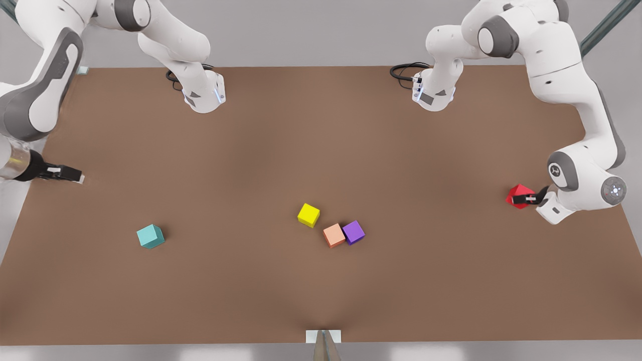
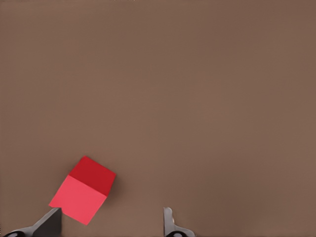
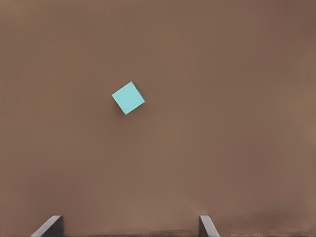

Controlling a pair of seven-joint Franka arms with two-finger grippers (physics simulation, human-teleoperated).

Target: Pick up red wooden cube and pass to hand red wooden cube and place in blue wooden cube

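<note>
The red wooden cube (image 1: 516, 192) lies on the brown table near the front view's right edge. My left gripper (image 1: 527, 199) is right at it, open. In the left wrist view the red wooden cube (image 2: 86, 190) sits beside one fingertip (image 2: 51, 221), off to the side of the gap of the left gripper (image 2: 111, 223). The blue wooden cube (image 1: 150, 236), teal in colour, rests alone toward the front view's left. My right gripper (image 1: 70, 174) waits open at the table's left edge, well apart from the teal cube (image 3: 128, 98) that lies ahead of the right gripper (image 3: 128, 227).
A yellow cube (image 1: 308, 214), a salmon-orange cube (image 1: 334, 235) and a purple cube (image 1: 353, 232) cluster at mid-table, the last two touching. The arm bases (image 1: 203, 95) (image 1: 434, 93) stand at the far side. A small white bracket (image 1: 323, 336) marks the near edge.
</note>
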